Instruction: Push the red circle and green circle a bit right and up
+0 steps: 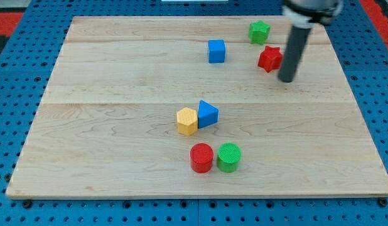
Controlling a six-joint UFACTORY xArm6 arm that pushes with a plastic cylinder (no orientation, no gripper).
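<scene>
The red circle (201, 157) and the green circle (229, 157) sit side by side, with a narrow gap between them, near the view's bottom centre of the wooden board (106, 138). The red one is on the left. My tip (285, 80) is far from them, toward the view's upper right, just right of the red star (269, 59). The dark rod rises from the tip to the view's top edge.
A green star (259, 31) lies above the red star. A blue cube (216, 51) sits at top centre. A yellow hexagon (187, 121) and a blue triangle (208, 113) touch each other just above the two circles.
</scene>
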